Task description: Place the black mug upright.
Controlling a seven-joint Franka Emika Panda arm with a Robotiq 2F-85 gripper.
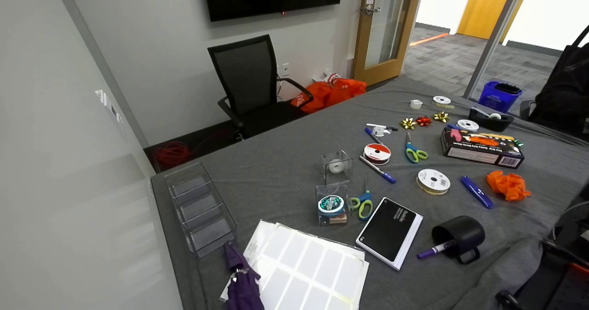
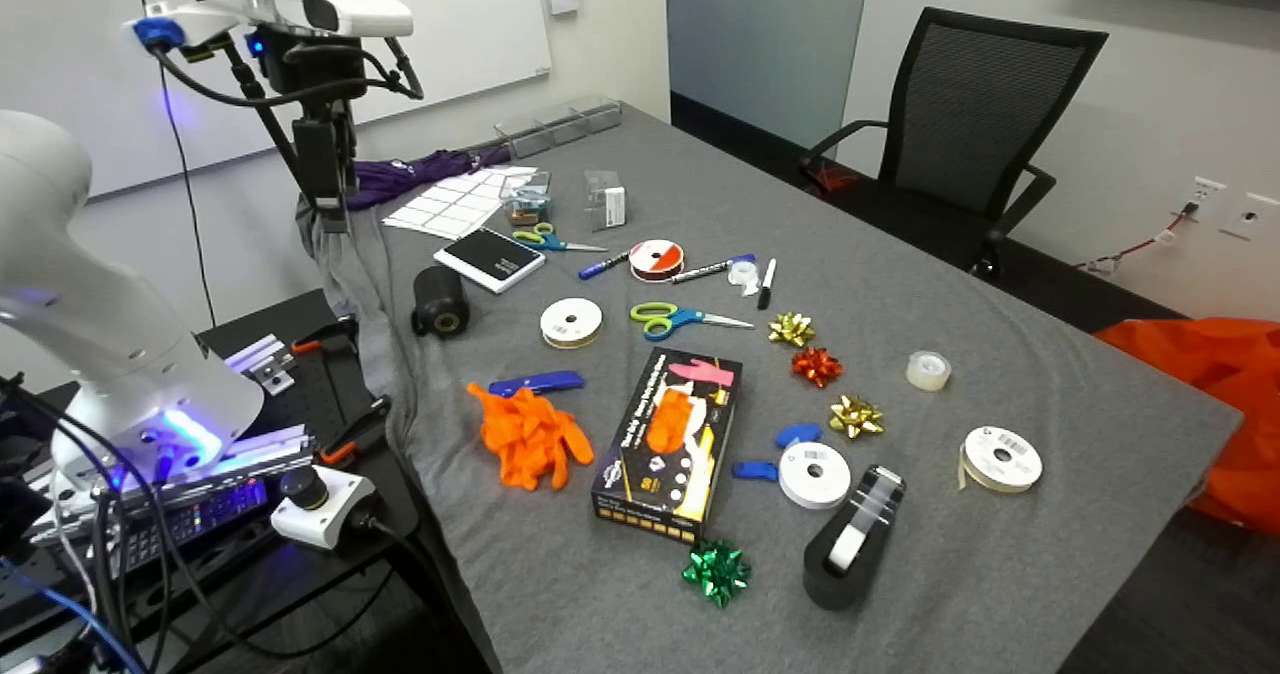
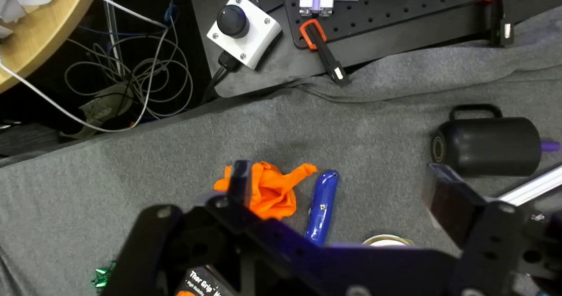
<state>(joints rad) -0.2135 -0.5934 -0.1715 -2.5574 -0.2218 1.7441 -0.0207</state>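
Observation:
The black mug (image 1: 464,234) lies on its side on the grey cloth. Its handle points toward the robot's side of the table. A purple marker (image 1: 435,250) sticks out of its mouth. In an exterior view the mug (image 2: 440,301) shows its round base. In the wrist view the mug (image 3: 496,146) is at the right, beyond one fingertip, with the marker end (image 3: 550,146) showing. My gripper (image 3: 340,171) is open, with wide-apart fingers and nothing between them. In an exterior view the gripper (image 2: 330,216) hangs in the air, fingers pointing down, apart from the mug.
A black notebook (image 1: 391,229) lies near the mug. An orange glove (image 1: 508,186), a blue knife (image 1: 477,192) and a ribbon spool (image 1: 433,181) are also near. A glove box (image 2: 670,439) and scissors (image 2: 690,319) lie farther off. Clamps (image 3: 325,52) grip the table edge.

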